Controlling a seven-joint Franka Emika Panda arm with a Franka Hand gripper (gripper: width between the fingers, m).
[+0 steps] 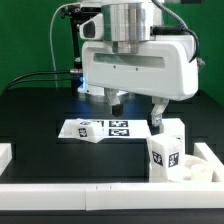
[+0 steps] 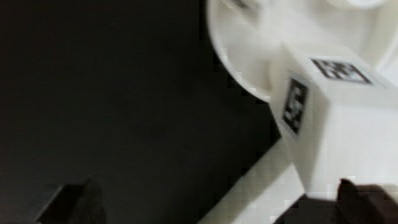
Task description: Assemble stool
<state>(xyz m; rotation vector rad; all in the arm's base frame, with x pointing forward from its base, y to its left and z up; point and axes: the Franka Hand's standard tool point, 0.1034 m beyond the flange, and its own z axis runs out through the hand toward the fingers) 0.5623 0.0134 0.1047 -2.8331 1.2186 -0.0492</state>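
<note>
Standing blocky white plastic leg (image 1: 165,152)

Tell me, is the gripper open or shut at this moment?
Open. The gripper shows its two dark fingertips standing wide apart in the wrist view.

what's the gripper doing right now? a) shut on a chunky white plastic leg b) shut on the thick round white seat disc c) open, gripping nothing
c: in the wrist view the gripper stands wide open, bare black table between one fingertip and the chunky white tagged leg.
</note>
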